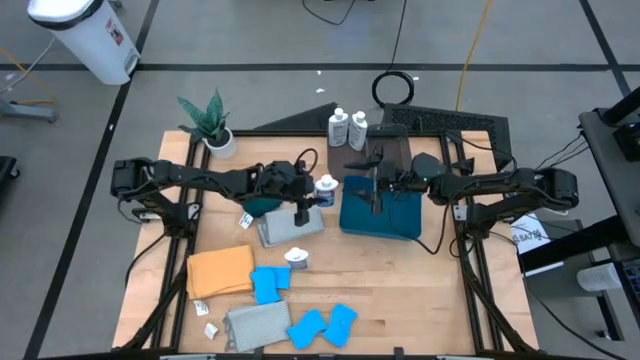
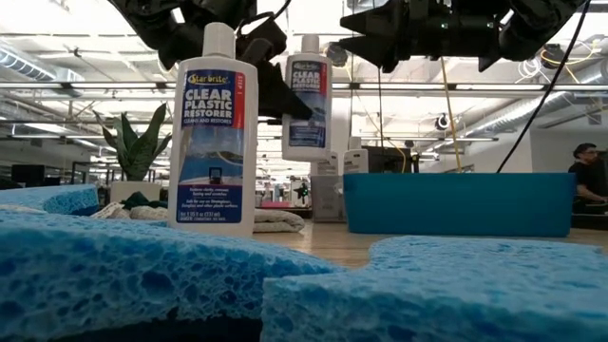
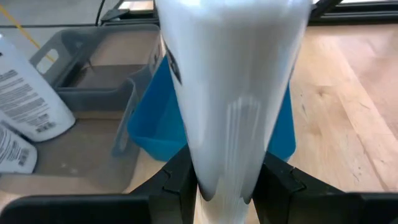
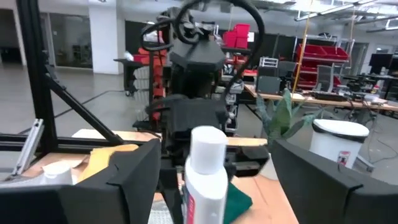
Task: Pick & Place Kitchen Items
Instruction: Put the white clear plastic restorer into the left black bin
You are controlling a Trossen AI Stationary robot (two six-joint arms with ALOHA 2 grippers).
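While I watch from the overhead camera, my left gripper [image 1: 322, 191] is clamped on a small white plastic bottle with a blue label [image 1: 325, 189], holding it upright in the air just left of the blue rectangular plastic bin [image 1: 380, 216]; in the left wrist view the bottle's white body [image 3: 231, 93] fills the gap between the two dark fingers [image 3: 176, 180], which press on it from both sides. My right gripper [image 1: 378, 182] hangs over the far part of the bin with its jaws spread wide and nothing between them; in its own wrist view the wide fingers [image 4: 127, 171] frame the held bottle's white cap [image 4: 207, 144]. A dark grey tray [image 1: 378, 146] sits just beyond the bin, with two more white bottles [image 1: 347, 127] standing at its far left corner, and a fourth bottle [image 2: 213, 133] stands near the middle of the table. Several bright blue sponges [image 1: 322, 325] lie along the near edge, beside a folded orange cloth [image 1: 219, 270] and a folded grey cloth [image 1: 258, 324]. Another grey cloth [image 1: 289, 224] lies under the left arm, with a dark green cloth [image 1: 262, 206] just left of it. A potted green plant in a white pot [image 1: 214, 125] stands at the far left corner of the wooden table [image 1: 400, 290]
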